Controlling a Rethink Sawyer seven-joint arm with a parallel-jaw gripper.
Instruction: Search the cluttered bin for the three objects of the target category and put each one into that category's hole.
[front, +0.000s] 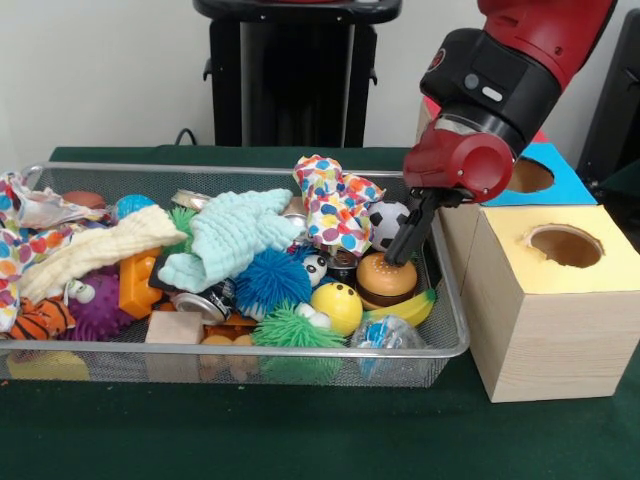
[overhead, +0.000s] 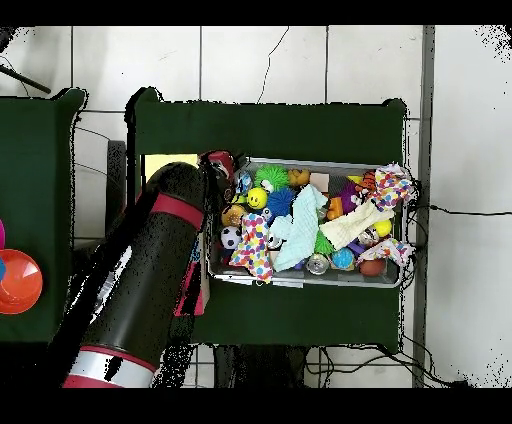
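gripper held above the right end of the cluttered bin

in the front view, the gripper (front: 404, 250) is seen reaching down above a toy hamburger (front: 387, 278) at the right end of the wire bin (front: 449, 300); nothing is held in it, but whether its fingers are parted or closed cannot be told. in the overhead view this spot is hidden under the red and black arm (overhead: 150, 270), so the gripper is not shown there.

one crinkly printed bag (front: 30, 215) is draped over the bin's left rim in the front view. in the overhead view two such bags are made out, one at the bin's upper right corner (overhead: 394, 185) and one at its lower right (overhead: 395, 250).

a polka-dot cloth (front: 334, 205) and a mint cloth (front: 235, 235) lie on top of the pile.

the bin rests on a dark green table (front: 300, 430). three wooden boxes, a yellow-topped one (front: 550, 300), a blue-topped one (front: 540, 180) and a red-topped one, stand just beside the bin. only the overhead view shows the pale tiled floor (overhead: 300, 60).
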